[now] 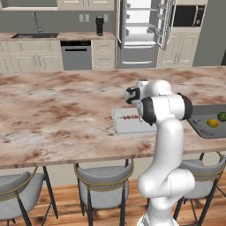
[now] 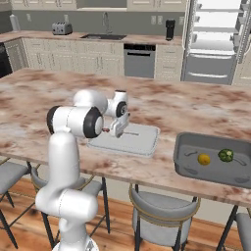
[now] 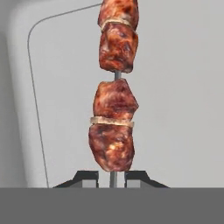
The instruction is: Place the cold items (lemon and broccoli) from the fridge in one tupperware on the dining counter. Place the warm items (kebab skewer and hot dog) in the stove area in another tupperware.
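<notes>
One lemon [image 2: 204,159]; one broccoli [image 2: 225,155]; one skewer [image 3: 114,92]

Rendered kitchen, even flat light. Back wall grey, with cream cabinets [image 2: 73,59] below a marble-look worktop. Sink with tall faucet [image 2: 105,30] set into that worktop; steel dishwasher [image 2: 139,60] just to its right in the cabinet run. Toaster [image 2: 62,28] on the worktop at left; black coffee machine [image 2: 170,28] at the right end of the worktop. Wall outlets [image 2: 157,19] above the worktop. Built-in microwave [image 1: 187,15] in the tall cream cabinets at far right. Upper cabinets [image 1: 86,4] along the top edge. Floor of warm wood planks [image 2: 162,235]. Grey-seated stools [image 1: 103,181] with dark metal legs stand on it.
</notes>
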